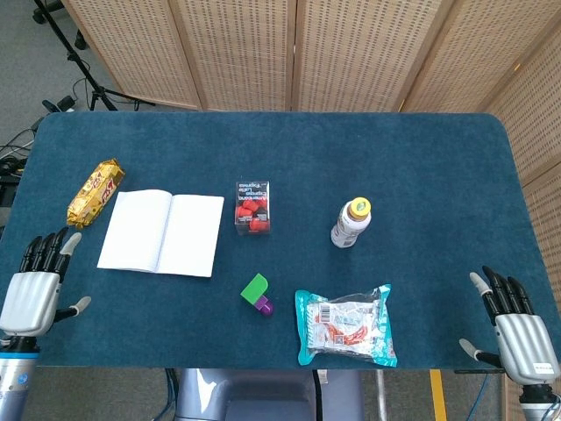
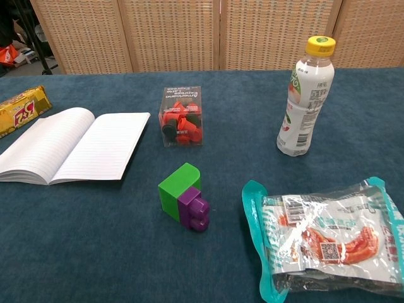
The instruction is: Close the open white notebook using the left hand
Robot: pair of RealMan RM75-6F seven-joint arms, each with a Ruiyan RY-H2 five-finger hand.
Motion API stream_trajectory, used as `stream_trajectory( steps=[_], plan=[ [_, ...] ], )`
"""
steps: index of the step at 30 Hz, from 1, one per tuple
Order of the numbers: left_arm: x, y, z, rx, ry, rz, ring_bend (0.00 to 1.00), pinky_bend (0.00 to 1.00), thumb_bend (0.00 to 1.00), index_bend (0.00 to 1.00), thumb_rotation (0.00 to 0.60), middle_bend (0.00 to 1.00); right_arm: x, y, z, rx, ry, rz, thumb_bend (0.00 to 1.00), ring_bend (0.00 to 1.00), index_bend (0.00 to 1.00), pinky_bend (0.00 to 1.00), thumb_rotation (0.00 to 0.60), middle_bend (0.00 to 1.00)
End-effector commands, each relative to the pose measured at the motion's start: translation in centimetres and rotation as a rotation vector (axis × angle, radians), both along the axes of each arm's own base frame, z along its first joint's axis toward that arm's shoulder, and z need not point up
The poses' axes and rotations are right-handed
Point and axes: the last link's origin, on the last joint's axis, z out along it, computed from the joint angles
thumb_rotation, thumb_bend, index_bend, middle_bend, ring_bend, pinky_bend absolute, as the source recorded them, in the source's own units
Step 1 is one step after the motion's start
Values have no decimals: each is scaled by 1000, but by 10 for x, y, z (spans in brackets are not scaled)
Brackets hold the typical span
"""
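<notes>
1. The left hand (image 1: 33,296) hung off the desk's near-left corner, at about 8 o'clock from the desk's middle, fingers spread wide and holding nothing.
2. The right hand (image 1: 517,335) sat off the near-right corner, at about 4 o'clock, fingers likewise apart and empty.
3. The white notebook (image 1: 162,232) lay open and flat on the blue desk (image 1: 403,167), pages up, at about 2 o'clock from the left hand and well apart from it.
4. A yellow snack bar (image 1: 95,191) lay just beside the notebook, at its 10 o'clock.
5. A clear box of red pieces (image 1: 252,207) stood near the notebook's 3 o'clock edge.
6. A green-and-purple block (image 1: 256,293) sat at 5 o'clock from the notebook.
7. A bottle (image 1: 351,223) stood upright at 3 o'clock from the box, and a teal snack packet (image 1: 344,325) lay at 6 o'clock from the bottle.
</notes>
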Motion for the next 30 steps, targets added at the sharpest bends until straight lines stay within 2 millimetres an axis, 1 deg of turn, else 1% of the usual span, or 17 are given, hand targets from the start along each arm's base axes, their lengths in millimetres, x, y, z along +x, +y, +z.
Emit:
stream_trajectory(
  steps=[1,3,5,12,16,18,25,30],
  plan=[
    [-5,9,-1,-1,23,-3,0,0,27,0,600,0,1,0,1,-3,-2,5,38,0,0,0,600,0],
    [-10,15,-3,-11,42,1,0,0,26,0,600,0,1,1,1,-3,-5,8,35,0,0,0,600,0],
    [-22,27,-12,-46,68,22,0,0,26,0,600,0,2,2,2,-3,-8,11,37,0,0,0,600,0],
    [-40,47,-28,-82,84,41,0,0,28,0,600,0,3,3,2,-2,-12,16,36,0,0,0,600,0],
    [-48,63,-40,-104,83,61,0,0,30,0,600,0,4,3,3,-1,-16,21,37,0,0,0,600,0],
    [-50,72,-46,-105,77,62,0,0,32,0,600,0,5,4,3,-2,-19,24,37,0,0,0,600,0],
    [-47,86,-57,-119,90,50,0,0,40,0,600,0,5,4,5,-6,-27,27,37,0,0,0,600,0],
    [-43,90,-65,-128,79,44,0,0,41,0,600,0,5,5,7,-9,-34,28,36,0,0,0,600,0]
  ],
)
